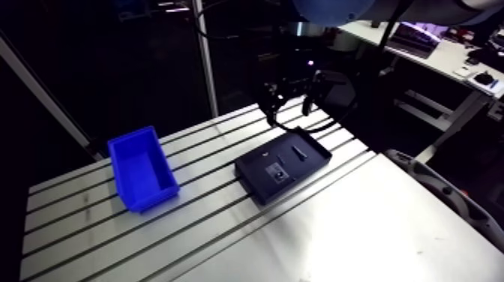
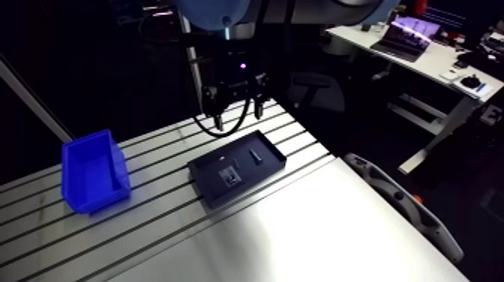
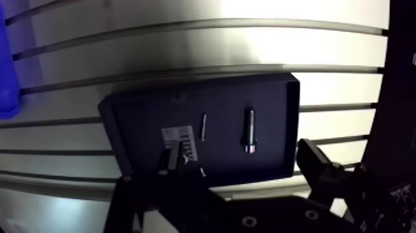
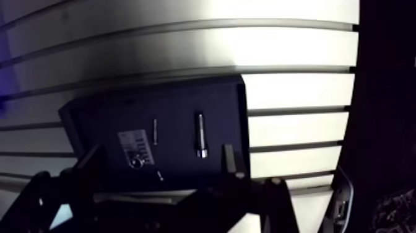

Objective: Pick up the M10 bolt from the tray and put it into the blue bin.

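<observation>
— Black tray (image 3: 230, 98) on the worktop (image 1: 90, 225): where's the M10 bolt (image 3: 249, 129)?
— Lying flat in the tray's half away from the blue bin (image 1: 155, 193), beside a white label (image 3: 179, 136).
— And the tool (image 3: 239, 155)?
— Hanging above the tray, fingers spread wide, gripping nothing. In the wrist view the bolt shows between them.

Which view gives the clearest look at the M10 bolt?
The wrist view: the bolt lies large in the tray, head and shank distinct. The arm view shows it only as a small dark sliver.
</observation>
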### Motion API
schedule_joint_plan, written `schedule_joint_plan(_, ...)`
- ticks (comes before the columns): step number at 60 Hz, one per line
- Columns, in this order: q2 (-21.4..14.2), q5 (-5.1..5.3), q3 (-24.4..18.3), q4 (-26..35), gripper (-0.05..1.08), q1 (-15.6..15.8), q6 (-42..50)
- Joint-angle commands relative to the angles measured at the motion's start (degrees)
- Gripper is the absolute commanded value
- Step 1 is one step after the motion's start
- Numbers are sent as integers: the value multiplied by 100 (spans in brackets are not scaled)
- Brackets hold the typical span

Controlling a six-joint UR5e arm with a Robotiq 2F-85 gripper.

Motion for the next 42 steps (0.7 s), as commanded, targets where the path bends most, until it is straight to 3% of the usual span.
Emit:
schedule_joint_plan(1,39,-13,87,-140,4,-95,81)
schedule_joint_plan(17,153,-55,174,-265,14,-133,79)
schedule_joint_plan(32,231,-142,351,-466,43,-133,27)
schedule_joint_plan(42,233,-162,394,-478,45,-133,2)
